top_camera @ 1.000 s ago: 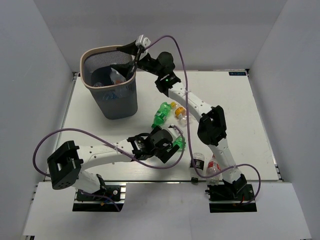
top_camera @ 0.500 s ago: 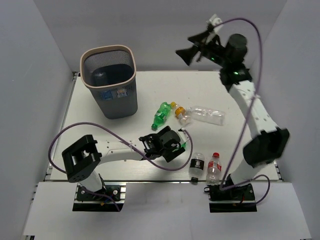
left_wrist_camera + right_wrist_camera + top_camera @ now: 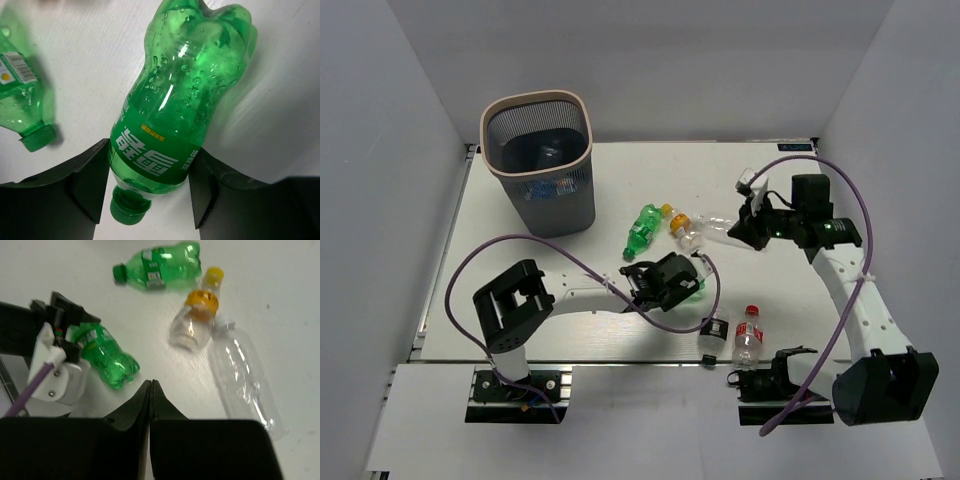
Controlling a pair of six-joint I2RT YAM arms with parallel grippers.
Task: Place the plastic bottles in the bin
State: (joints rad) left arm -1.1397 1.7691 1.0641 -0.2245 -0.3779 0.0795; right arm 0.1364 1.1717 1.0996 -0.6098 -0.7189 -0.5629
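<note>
My left gripper [image 3: 150, 180] is shut on a green plastic bottle [image 3: 182, 95] lying on the table, both fingers pressing its label near the cap. From above, this bottle [image 3: 693, 284] lies at centre front under that gripper [image 3: 682, 280]. A second green bottle [image 3: 642, 227] lies behind it. My right gripper [image 3: 151, 385] is shut and empty, hovering [image 3: 748, 226] by a clear bottle [image 3: 720, 228] that lies beside an orange-capped bottle [image 3: 680, 222]. The bin [image 3: 535, 98] stands at the far left.
Two small bottles lie flat near the front edge, one with a black label [image 3: 713, 328] and one with a red label [image 3: 748, 337]. Purple cables loop from both arms. Grey walls enclose the table on three sides.
My right arm swung from over the bin, up and across, then down to the right middle of the table, and shut. The left gripper closed on the green bottle.
</note>
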